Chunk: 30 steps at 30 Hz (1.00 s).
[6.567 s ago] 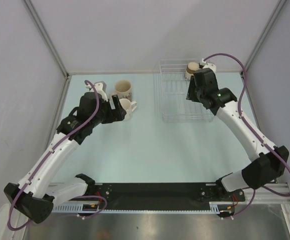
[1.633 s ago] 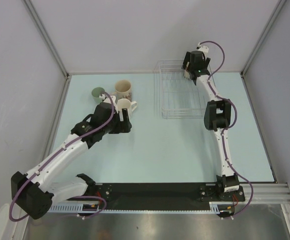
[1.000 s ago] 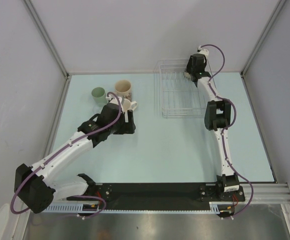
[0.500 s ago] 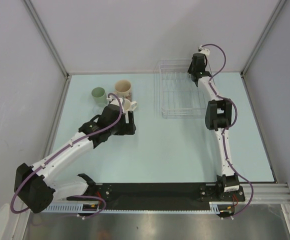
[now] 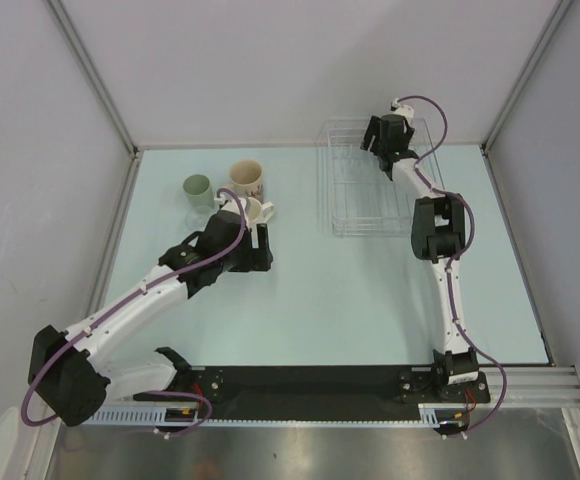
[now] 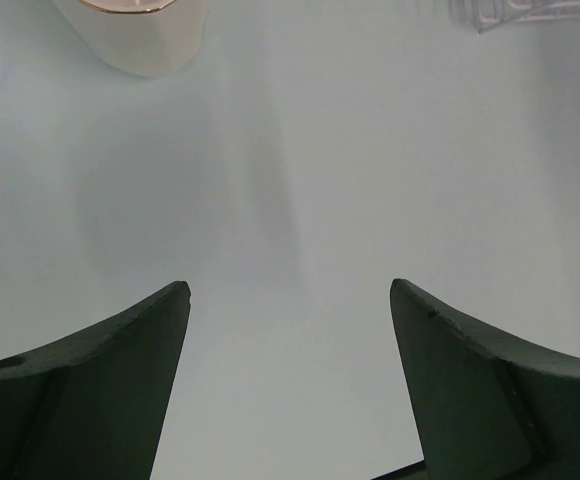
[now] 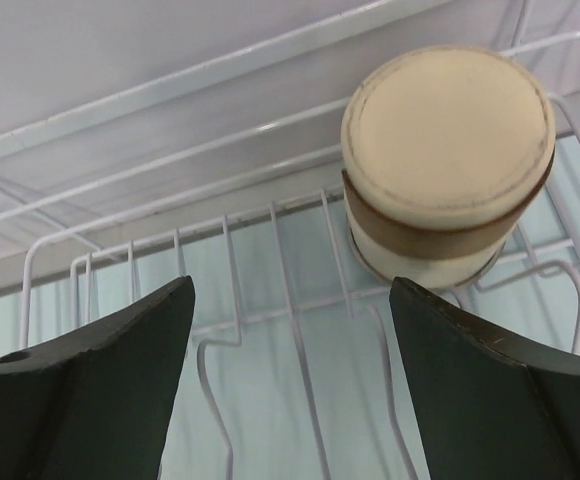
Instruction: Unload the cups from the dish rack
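A tan cup (image 7: 448,150) with a brown band stands upside down in the far corner of the white wire dish rack (image 5: 362,205). My right gripper (image 7: 290,285) is open just short of that cup, which sits ahead and to the right of the jaws. Only rack wire (image 7: 281,256) lies between the fingers. In the top view the right gripper (image 5: 382,140) hangs over the rack's far end and covers the cup. A pale green cup (image 5: 197,188), a cream printed cup (image 5: 246,178) and a white handled cup (image 5: 252,211) stand on the table. My left gripper (image 5: 260,250) is open beside the white cup.
The left wrist view has bare table between the fingers (image 6: 120,370), a cream-white cup (image 6: 140,35) at the top left and a rack corner (image 6: 530,12) at the top right. Grey walls close in the table behind and at both sides.
The right wrist has turned a little to the left at the rack's far end, and the rack has shifted slightly. The left arm has held still for the last half second.
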Each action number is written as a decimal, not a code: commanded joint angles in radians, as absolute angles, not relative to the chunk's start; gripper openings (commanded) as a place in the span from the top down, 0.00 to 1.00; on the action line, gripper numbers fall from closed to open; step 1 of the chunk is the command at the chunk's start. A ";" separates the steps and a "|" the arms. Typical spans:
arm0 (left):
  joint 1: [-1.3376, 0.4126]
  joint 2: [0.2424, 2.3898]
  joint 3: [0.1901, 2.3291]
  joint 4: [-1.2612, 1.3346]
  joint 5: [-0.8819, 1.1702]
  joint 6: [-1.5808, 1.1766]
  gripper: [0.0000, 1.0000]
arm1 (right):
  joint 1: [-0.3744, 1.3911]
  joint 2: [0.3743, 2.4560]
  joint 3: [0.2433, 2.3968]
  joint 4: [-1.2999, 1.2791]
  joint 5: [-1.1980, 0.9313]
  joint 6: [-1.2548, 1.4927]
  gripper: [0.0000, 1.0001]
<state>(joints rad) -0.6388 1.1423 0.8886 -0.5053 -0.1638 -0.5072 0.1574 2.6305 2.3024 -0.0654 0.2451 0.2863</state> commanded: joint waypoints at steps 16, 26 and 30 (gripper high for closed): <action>-0.647 1.150 0.876 -0.445 -0.160 -0.499 0.13 | 0.132 2.483 2.273 -0.035 0.262 0.245 0.14; -0.649 1.184 0.880 -0.437 -0.161 -0.495 0.13 | 0.112 2.572 2.379 -0.061 0.308 0.223 0.05; -0.647 1.192 0.879 -0.436 -0.158 -0.497 0.13 | 0.104 2.603 2.413 -0.072 0.307 0.221 0.04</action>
<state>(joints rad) -0.6392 1.1862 0.8803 -0.4725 -0.1616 -0.5049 0.1143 2.5790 2.3466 -0.0620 0.2806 0.2405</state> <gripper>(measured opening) 0.865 0.961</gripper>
